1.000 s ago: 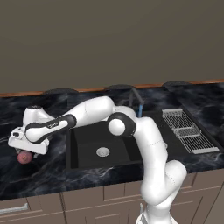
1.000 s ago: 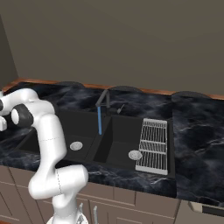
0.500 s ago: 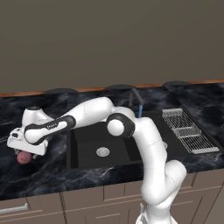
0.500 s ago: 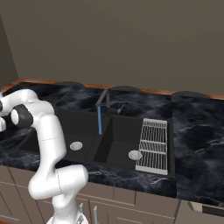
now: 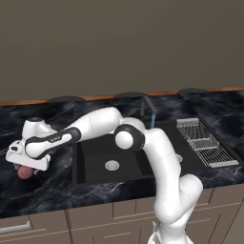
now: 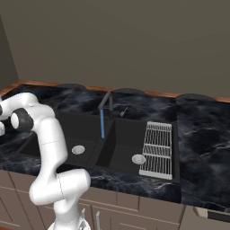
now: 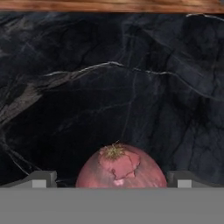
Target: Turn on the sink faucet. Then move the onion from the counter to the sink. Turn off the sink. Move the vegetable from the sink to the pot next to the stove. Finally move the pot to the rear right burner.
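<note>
The onion (image 7: 121, 168) lay on the black marble surface (image 5: 57, 183) to the left of the sink (image 5: 95, 155), well apart from the basin's rim; in the hand view it sat between the two finger tips (image 7: 40, 179), one on each side, with a gap between each tip and its skin, so the jaws stood wide open and held nothing. In the left base view the white hand hung low over the onion (image 5: 24, 172), covering only its top edge; most of it showed beneath. Around it the marble was bare dark stone with white veins; the brown wooden back edge (image 7: 109, 5) ran across the far side. The sink faucet (image 6: 105, 102) stood behind the divider between the two basins, and a blue stream (image 6: 102, 124) ran down from its spout; a silver wire rack (image 6: 158, 148) lay across the right basin; the arm's own forearm stretched across the stone between onion and sink.
</note>
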You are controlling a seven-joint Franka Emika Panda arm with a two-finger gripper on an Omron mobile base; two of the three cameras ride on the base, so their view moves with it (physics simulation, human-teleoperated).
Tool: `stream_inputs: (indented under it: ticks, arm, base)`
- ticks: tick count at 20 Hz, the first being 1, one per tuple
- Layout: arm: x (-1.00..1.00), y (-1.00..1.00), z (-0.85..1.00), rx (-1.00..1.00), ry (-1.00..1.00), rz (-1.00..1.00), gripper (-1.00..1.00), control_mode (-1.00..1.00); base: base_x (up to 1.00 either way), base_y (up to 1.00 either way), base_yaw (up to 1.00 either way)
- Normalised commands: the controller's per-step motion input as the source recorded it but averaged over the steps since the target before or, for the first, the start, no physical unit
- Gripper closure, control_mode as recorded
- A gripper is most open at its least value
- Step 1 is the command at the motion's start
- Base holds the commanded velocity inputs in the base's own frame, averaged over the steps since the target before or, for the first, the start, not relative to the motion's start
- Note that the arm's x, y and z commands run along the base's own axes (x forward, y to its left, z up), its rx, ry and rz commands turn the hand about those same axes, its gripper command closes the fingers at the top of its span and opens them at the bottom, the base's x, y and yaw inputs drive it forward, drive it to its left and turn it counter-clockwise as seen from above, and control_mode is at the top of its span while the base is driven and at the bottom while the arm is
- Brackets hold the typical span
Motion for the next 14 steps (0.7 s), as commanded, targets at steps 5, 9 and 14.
stream_inputs:
  ticks: [5,9,14]
  arm:
    - [0.09,0.0,-0.09,0.0,-0.02,0.0,-1.0,-1.0]
    - [0.17,0.01,-0.08,-0.01,-0.04,0.0,-1.0,-1.0]
    - [0.16,0.02,-0.13,-0.01,-0.05,0.0,-1.0,-1.0]
  base:
    - [0.0,0.0,0.0]
    - [0.0,0.0,0.0]
    - [0.0,0.0,0.0]
